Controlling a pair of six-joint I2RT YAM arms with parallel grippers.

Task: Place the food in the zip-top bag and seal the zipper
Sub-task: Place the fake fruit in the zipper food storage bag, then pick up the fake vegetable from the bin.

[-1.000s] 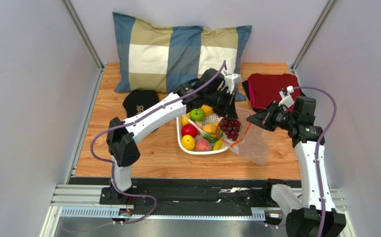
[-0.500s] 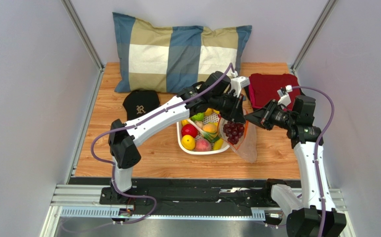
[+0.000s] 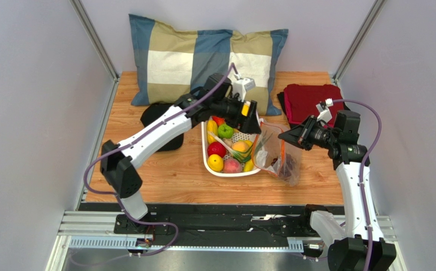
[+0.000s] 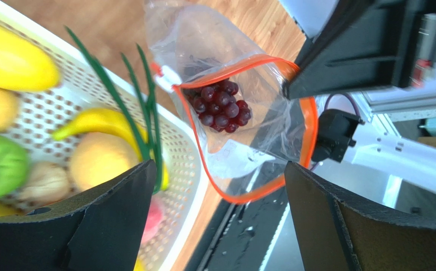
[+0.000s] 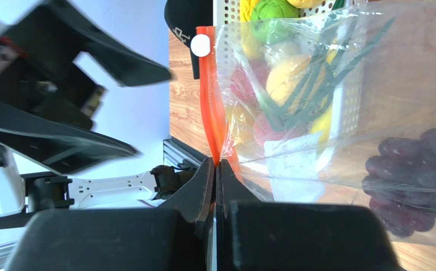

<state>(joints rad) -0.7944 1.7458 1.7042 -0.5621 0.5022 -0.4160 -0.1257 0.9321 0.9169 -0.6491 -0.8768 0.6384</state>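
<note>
The zip-top bag (image 3: 275,153) hangs to the right of the white basket (image 3: 206,162), with its mouth held open. My right gripper (image 3: 286,136) is shut on the orange-red zipper (image 5: 209,107) at the bag's far edge. Dark purple grapes (image 4: 220,105) lie inside the bag, low down (image 3: 288,166). My left gripper (image 4: 219,169) is open and empty. It hovers above the basket's back right corner (image 3: 252,117), left of the bag's mouth. In the basket are green scallions (image 4: 142,116), a red apple (image 3: 216,149), a peach (image 3: 232,166) and several other pieces of food.
A checked pillow (image 3: 203,59) lies along the back wall. A black cap (image 3: 157,117) sits partly under my left arm and a red cloth (image 3: 308,100) is behind my right gripper. Grey walls close in both sides. A metal rail (image 3: 214,228) runs along the near edge.
My left gripper opened and let go of the grapes, which dropped to the bottom of the bag. It then drew back to the left over the basket. The right gripper kept its hold.
</note>
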